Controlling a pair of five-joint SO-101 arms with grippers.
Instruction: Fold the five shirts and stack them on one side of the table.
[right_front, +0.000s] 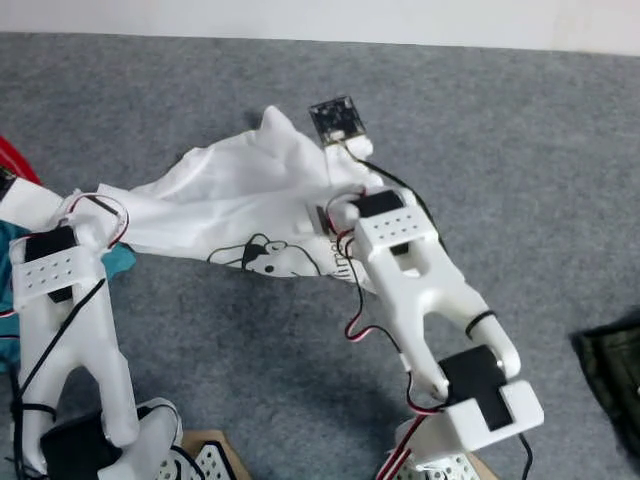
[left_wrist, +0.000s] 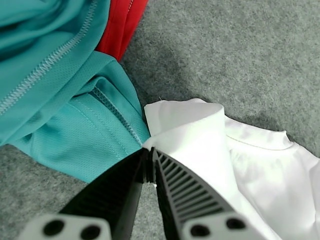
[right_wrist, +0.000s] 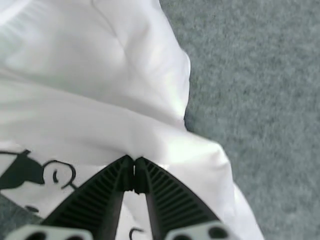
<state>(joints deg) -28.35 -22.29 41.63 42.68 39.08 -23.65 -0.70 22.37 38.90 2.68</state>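
A white shirt (right_front: 240, 205) with a black cartoon print hangs stretched between the two arms above the grey table. My left gripper (left_wrist: 149, 160) is shut on one edge of the white shirt (left_wrist: 200, 135), at the table's left side. My right gripper (right_wrist: 133, 167) is shut on the white shirt (right_wrist: 100, 90) near its printed part, in the middle of the table. A teal shirt (left_wrist: 55, 85) and a red shirt (left_wrist: 120, 25) lie bunched under the left gripper, at the far left edge in the high view (right_front: 15, 240).
A dark shirt (right_front: 615, 375) lies at the table's right edge. A small black square board (right_front: 335, 120) sits above the white shirt by the right arm's wrist. Bare grey table (right_front: 520, 150) stretches across the back and right.
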